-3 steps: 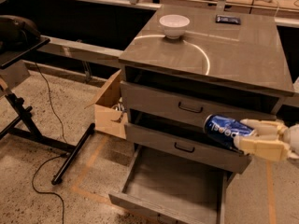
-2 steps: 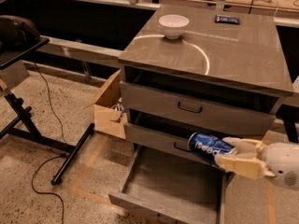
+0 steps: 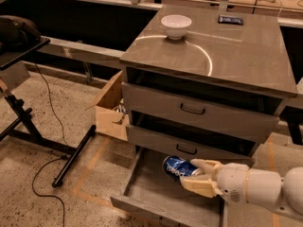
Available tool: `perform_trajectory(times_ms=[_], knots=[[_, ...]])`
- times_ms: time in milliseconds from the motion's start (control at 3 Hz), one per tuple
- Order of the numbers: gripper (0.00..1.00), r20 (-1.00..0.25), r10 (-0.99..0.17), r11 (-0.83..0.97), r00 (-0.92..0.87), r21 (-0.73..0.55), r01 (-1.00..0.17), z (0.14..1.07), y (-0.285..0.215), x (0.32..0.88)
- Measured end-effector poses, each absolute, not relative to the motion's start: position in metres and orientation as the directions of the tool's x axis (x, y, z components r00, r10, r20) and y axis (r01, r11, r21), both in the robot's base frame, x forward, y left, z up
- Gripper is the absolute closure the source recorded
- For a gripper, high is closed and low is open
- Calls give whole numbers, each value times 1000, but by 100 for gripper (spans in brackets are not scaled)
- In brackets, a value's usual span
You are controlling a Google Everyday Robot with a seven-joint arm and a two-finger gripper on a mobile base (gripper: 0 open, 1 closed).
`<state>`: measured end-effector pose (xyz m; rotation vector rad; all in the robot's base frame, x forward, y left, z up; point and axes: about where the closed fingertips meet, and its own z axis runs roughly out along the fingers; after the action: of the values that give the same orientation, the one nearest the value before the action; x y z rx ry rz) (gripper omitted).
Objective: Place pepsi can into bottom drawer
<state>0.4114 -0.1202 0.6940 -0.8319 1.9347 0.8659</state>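
Observation:
The pepsi can (image 3: 177, 168) is blue with a white logo and lies on its side in my gripper (image 3: 193, 174). The cream fingers (image 3: 204, 165) are shut on its right end. The white arm reaches in from the lower right. The can hangs well above the grey floor of the bottom drawer (image 3: 156, 193), which is pulled open at the foot of the grey cabinet. The can is over the drawer's middle, below the middle drawer front.
The two upper drawers with black handles (image 3: 192, 109) stand a little open. A white bowl (image 3: 176, 26) and a flat dark blue packet (image 3: 230, 19) lie on the cabinet top. A cardboard box (image 3: 110, 109) sits left of the cabinet. A black stand (image 3: 28, 122) and cable are on the left.
My gripper has carried the can down and to the left, from in front of the middle drawer to well above the open bottom drawer's floor.

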Motion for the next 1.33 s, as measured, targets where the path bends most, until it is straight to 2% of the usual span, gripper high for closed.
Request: perform_trajectory(times_ms=[667, 1333], knots=[[100, -883, -212, 586, -420, 229, -777, 689, -122, 424], [100, -872, -246, 627, -423, 189, -756, 582, -140, 450]])
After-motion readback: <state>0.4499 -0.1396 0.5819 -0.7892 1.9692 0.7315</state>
